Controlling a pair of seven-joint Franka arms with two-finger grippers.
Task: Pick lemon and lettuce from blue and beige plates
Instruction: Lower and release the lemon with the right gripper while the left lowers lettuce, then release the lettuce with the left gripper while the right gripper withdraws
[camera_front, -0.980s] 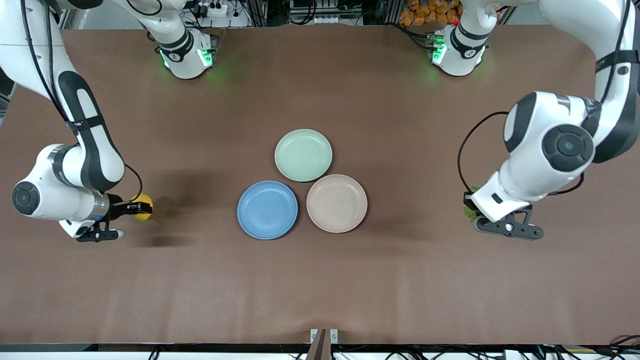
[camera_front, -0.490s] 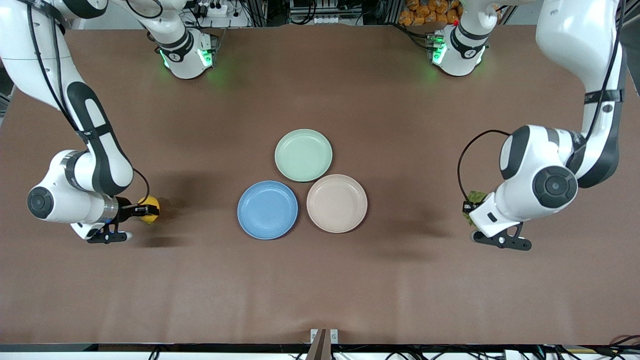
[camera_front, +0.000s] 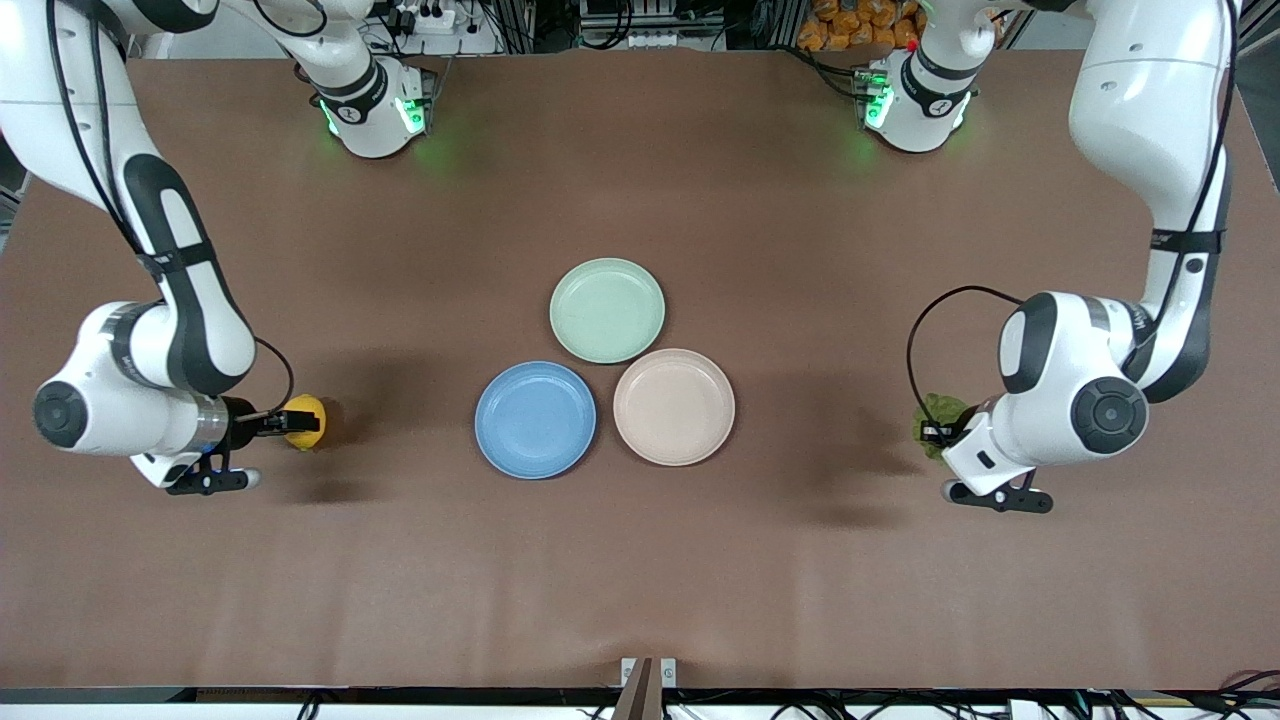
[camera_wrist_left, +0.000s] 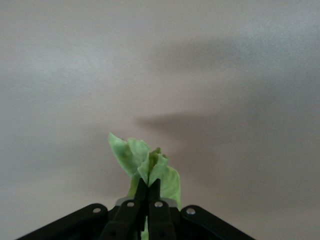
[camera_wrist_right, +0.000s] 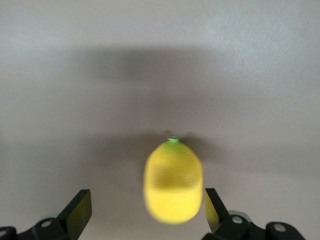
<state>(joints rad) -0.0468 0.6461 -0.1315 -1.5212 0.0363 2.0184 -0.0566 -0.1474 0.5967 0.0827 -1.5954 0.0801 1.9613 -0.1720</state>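
1. Landmark: the blue plate (camera_front: 535, 419) sits mid-table. The beige plate (camera_front: 674, 406) touches it on the side toward the left arm's end of the table, and the green plate (camera_front: 607, 309) lies just beside both, farther from the front camera. All three plates are bare.

2. Right gripper (camera_front: 283, 423): positioned well apart from the blue plate, toward the right arm's end of the table, low over the tabletop. The right wrist view shows its fingers (camera_wrist_right: 79, 210) spread wide, with a gap on each side of the lemon (camera_wrist_right: 173, 181); nothing is gripped.

3. Lemon: off the plates, at about the same depth from the front camera as the blue plate. Its image in the right wrist view is smeared, so it may be dropping or rolling. Whether it already rests on the brown table (camera_front: 640, 560) cannot be told.

4. Left gripper (camera_front: 935, 432): positioned well apart from the blue plate, past the beige plate toward the left arm's end of the table, low over the tabletop. In the left wrist view its fingers (camera_wrist_left: 140, 192) are pinched together on the lettuce (camera_wrist_left: 146, 167), which stands up from between them.

5. Lettuce: clamped in the left gripper, clear of every plate.

6. Progress, as a judgement: the removal from the plates appears complete for both items. The lemon looks released or nearly so. The remaining step is most likely for the left gripper to set the lettuce down and let go, then for both arms to pull clear.
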